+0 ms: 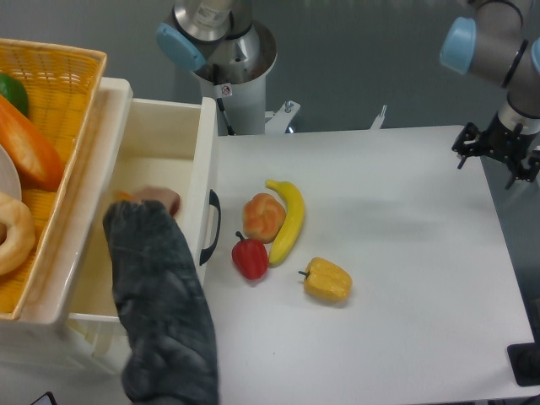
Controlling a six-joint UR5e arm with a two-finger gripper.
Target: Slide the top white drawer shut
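The top white drawer stands pulled out from the white cabinet at the left edge of the table, its open tray facing up and its front panel toward the fruit, with the black arched handle on that panel. A person's arm in a dark mottled sleeve reaches in from the bottom of the view, and the hand lies inside the drawer near its front wall. On top of the cabinet sits a yellow woven basket holding an orange carrot-like piece, something green and a pale ring-shaped roll. On the table just beside the drawer front lie a red pepper, an orange-brown bun touching a banana, and a yellow pepper a little farther out. The robot arm comes in at the upper right, and its gripper hangs over the far right edge of the table, well apart from the drawer; whether its fingers are apart or together I cannot tell, as they are too small and dark to make out. The robot's base column stands behind the table at the top centre
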